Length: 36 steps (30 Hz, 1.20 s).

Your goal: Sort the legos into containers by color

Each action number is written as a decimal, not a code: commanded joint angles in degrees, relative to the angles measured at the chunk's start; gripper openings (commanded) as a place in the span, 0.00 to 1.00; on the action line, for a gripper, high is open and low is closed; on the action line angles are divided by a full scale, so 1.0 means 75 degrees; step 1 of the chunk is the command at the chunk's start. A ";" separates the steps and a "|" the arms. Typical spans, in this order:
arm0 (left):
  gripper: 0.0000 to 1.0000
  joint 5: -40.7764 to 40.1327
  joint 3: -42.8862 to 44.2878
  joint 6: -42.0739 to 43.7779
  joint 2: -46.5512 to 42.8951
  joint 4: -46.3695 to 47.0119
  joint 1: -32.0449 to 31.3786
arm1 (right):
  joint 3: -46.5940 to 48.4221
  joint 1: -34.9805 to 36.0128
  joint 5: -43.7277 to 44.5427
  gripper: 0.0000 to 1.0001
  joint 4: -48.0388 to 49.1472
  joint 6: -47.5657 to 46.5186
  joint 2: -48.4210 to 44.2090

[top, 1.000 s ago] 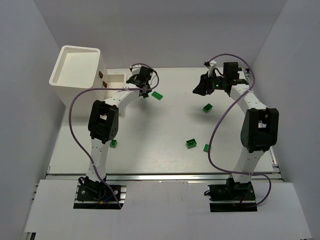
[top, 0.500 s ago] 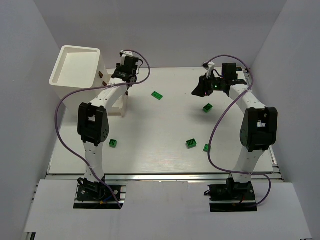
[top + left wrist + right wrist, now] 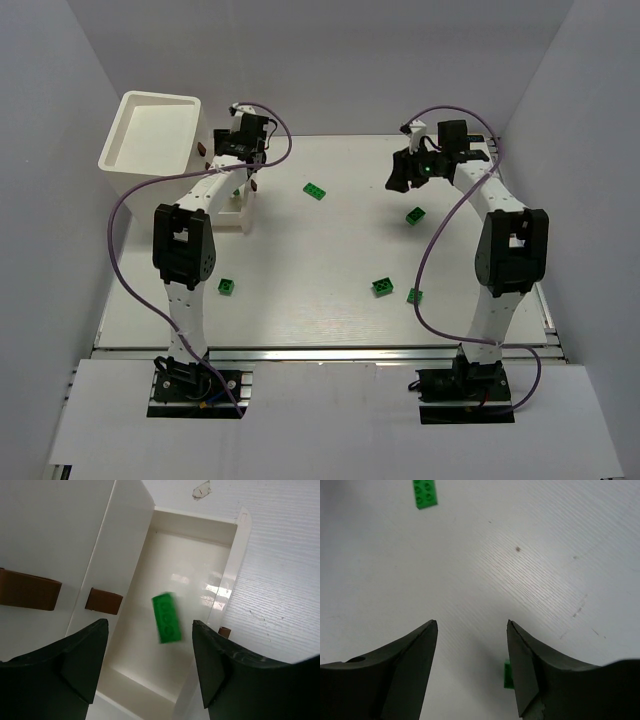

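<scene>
left tool [image 3: 149, 623] is hovering spread wide over the low tray [image 3: 196, 539], blurry green lego [image 3: 167, 618] beneath; right tool [image 3: 471, 623] is gaping empty above the bench [image 3: 545, 555].

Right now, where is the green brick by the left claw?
In the left wrist view, the green brick shows over the low white tray, beside the tall bin, below the open left gripper.

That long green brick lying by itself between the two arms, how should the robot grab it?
Pinch it across its two long sides, coming straight down from above. The brick lies flat, studs up, with no other brick close by, so the jaws can drop either side of its narrow width. It looks too low to take from the side.
</scene>
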 commanded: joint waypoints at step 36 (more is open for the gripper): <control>0.85 0.4078 -0.8107 -0.3914 -0.9457 -0.1235 -0.0163 | 0.0328 0.0032 0.3109 0.75 -0.1656 -0.2465 0.1548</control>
